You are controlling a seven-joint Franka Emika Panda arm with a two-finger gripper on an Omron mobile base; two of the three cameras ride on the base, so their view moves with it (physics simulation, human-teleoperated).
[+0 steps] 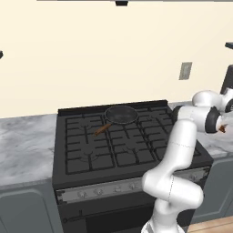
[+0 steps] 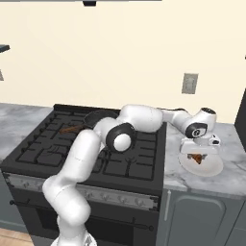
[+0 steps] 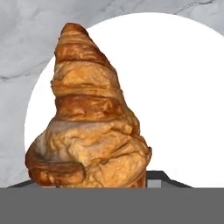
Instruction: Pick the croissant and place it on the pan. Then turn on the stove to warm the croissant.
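Even, flat rendered light, bright throughout; no glare. Cream wall (image 1: pixel 113 54) uniformly lit, shadowless. Stove (image 1: pixel 127 141) grates read dark with little contrast. White plate (image 3: pixel 183 87) nearly blown out, featureless. Croissant (image 3: pixel 87 122) texture soft, slightly blurred up close. Base views low-resolution, edges jagged; no visible edge distortion.

We count one stove (image 1: pixel 123 141), a black range whose knob strip carries several knobs, their exact number too small for us to settle. We count one pan (image 1: pixel 121 114) on its rear grates, with a single wooden handle. We find one croissant (image 3: pixel 89 127) and one white plate (image 2: pixel 211 166) beneath it. We see two wall outlets (image 2: pixel 190 83), one robot arm (image 2: pixel 91 158) ending in one gripper (image 2: pixel 198 154), and two stretches of marble counter (image 1: pixel 25 145), one on either side of the stove.
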